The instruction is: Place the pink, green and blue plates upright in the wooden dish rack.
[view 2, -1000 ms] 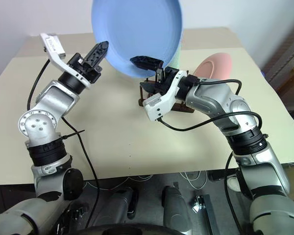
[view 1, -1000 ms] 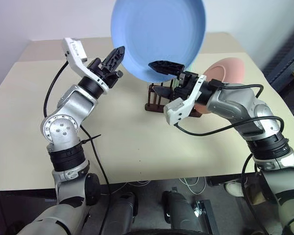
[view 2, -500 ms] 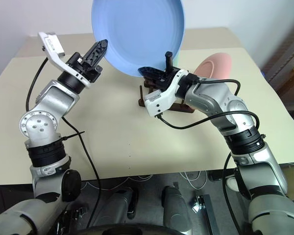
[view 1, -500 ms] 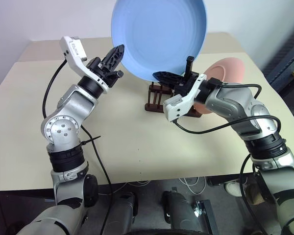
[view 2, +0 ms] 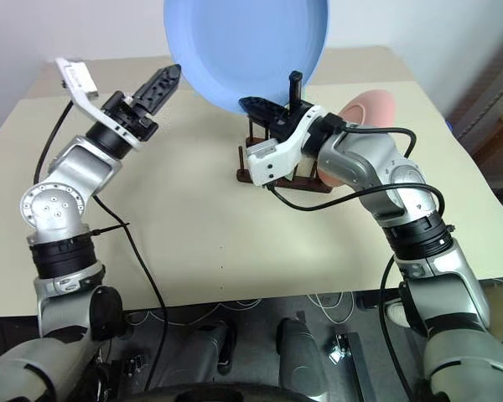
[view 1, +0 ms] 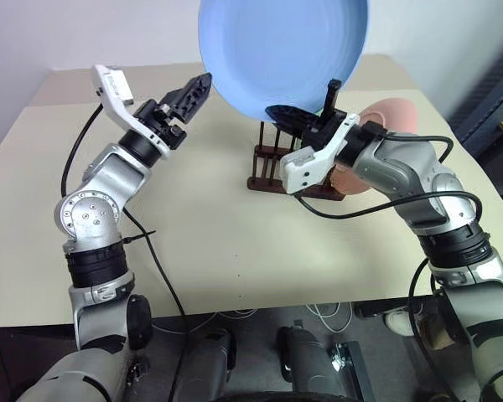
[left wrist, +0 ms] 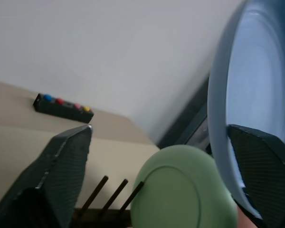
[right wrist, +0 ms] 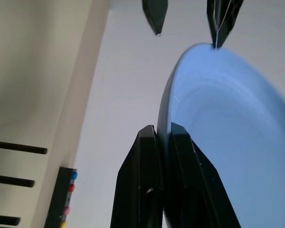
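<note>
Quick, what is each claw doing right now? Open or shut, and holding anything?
Left claw: open, holding nothing, beside the round blue plate's rim.
Right claw: shut on the round blue plate, held in the air.

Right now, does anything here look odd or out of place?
Nothing is spilled or broken. The blue plate is up in the air, pinched at its lower rim by the right gripper. The left gripper is open beside it. The pink plate and green plate stand in the wooden dish rack.

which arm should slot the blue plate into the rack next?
Right. Its end effector is shut on the blue plate directly above the wooden dish rack; the left end effector is open beside the plate's rim.
</note>
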`<state>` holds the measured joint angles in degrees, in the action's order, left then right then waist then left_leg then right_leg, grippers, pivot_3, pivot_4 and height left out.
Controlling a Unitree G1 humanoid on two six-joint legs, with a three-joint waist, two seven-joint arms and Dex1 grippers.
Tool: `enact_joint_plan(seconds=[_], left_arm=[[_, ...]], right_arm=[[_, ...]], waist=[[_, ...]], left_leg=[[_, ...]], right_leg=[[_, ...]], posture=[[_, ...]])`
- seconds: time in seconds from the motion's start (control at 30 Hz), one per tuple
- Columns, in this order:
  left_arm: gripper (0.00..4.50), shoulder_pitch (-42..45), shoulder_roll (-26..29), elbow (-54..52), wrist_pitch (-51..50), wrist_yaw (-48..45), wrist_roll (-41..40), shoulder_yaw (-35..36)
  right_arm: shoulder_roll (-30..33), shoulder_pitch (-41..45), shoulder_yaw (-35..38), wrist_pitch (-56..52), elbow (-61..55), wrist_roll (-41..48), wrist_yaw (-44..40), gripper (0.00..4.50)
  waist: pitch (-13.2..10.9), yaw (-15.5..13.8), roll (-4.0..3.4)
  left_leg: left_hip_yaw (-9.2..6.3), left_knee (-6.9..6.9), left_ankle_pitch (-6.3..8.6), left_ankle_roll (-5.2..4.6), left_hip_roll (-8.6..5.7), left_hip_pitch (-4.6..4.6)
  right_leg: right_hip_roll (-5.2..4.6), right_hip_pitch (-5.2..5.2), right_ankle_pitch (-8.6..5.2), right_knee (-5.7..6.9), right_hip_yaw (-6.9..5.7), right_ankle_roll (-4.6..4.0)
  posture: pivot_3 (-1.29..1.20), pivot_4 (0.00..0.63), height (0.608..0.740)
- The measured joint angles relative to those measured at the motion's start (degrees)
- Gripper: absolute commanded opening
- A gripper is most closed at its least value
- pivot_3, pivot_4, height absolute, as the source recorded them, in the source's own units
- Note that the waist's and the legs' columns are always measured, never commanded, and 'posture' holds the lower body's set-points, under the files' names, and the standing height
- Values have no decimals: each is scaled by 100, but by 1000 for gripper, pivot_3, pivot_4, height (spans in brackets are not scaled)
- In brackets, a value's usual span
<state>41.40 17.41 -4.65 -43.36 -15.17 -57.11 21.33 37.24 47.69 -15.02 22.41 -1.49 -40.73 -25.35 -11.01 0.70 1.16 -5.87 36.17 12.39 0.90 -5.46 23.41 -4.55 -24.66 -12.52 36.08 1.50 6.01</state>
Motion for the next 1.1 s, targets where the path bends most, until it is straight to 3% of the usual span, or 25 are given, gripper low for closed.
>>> enact_joint_plan(seconds=[0.1,0.17,0.3,0.53,0.8,1.1], left_arm=[[4486,-40,519,296,30,-454,142,-3],[4486,-69,925,463,118,-893,405,-86],[4486,-153,1196,702,588,-1657,891,-281],[4486,-349,1400,1023,1278,-2370,1546,-483],[4486,-1034,1759,696,2243,-3598,2185,-904],[4486,-1040,2084,449,1941,-4399,1991,-931]], right_arm=[[-132,139,151,-357,100,69,157,0],[-556,314,510,-871,127,553,169,0],[-1557,720,1101,-2009,48,1994,-35,0],[-2670,1301,2129,-4191,-178,4582,-69,0],[-3335,1996,4249,-6559,-231,8009,1344,0],[-3615,1975,4756,-7553,-35,10173,2906,0]], waist=[[0,9,0],[-1,48,-1],[0,38,-2],[-1,4,-3],[0,30,-12],[-2,56,-22]], left_leg=[[0,-3,0,0,0,0],[1,-8,0,0,4,-2],[-4,-10,0,0,8,-3],[-13,-12,5,-8,4,1],[-15,-36,11,-18,12,1],[-12,-52,8,-17,15,3]], right_leg=[[1,-1,0,1,0,0],[5,-4,1,3,3,-2],[6,-3,2,1,2,-4],[-1,-6,2,0,-2,-5],[-5,-23,10,2,0,-19],[-2,-34,10,3,2,-20]], posture=[[0,150,740],[0,150,740],[0,150,740],[0,150,740],[0,150,740],[0,150,740]])
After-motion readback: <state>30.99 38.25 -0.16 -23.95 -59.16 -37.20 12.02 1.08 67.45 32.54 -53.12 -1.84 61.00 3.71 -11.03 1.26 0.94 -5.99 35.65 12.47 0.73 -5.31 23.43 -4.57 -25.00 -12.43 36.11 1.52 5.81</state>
